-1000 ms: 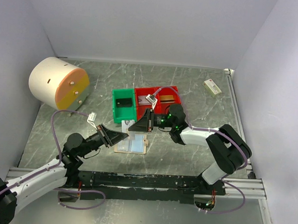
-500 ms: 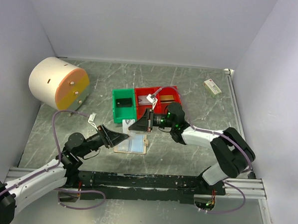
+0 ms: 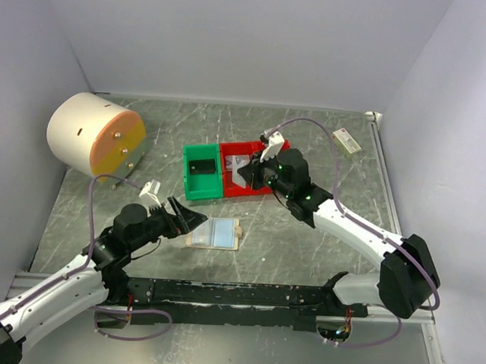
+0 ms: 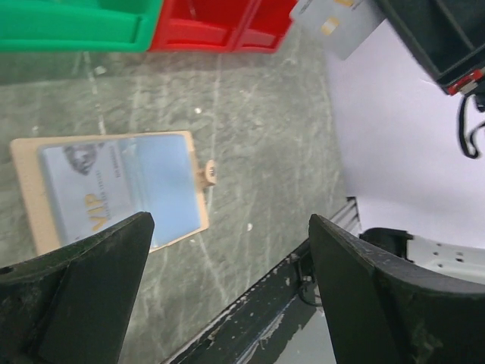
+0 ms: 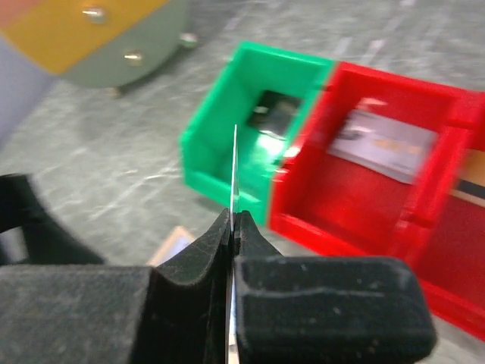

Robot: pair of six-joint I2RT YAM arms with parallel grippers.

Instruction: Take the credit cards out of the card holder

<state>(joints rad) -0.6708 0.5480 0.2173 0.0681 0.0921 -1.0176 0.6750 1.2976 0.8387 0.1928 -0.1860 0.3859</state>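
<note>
The card holder [image 3: 214,232] lies open and flat on the table, tan with blue-grey pockets. A silver-grey credit card [image 4: 91,205] marked VIP shows in its pocket. My left gripper [image 3: 189,217] stands open just left of the holder, with nothing between its fingers [image 4: 83,296]. My right gripper [image 3: 248,173] hovers over the red bin [image 3: 284,147], shut on a thin credit card [image 5: 235,171] seen edge-on. That held card [image 4: 333,21] is silver-grey with a gold chip. A dark card [image 5: 274,114] lies in the green bin [image 3: 186,183], and a silver card [image 5: 386,144] lies in the red bin.
A cream cylinder with an orange face [image 3: 95,133] sits at the back left. A small white-and-green box [image 3: 347,141] lies at the back right. The two bins stand side by side behind the holder. White walls close in the table.
My left gripper opened, let go of a card and sank a little. My right gripper closed on that card, took it from the left one and moved back over the red bin.
</note>
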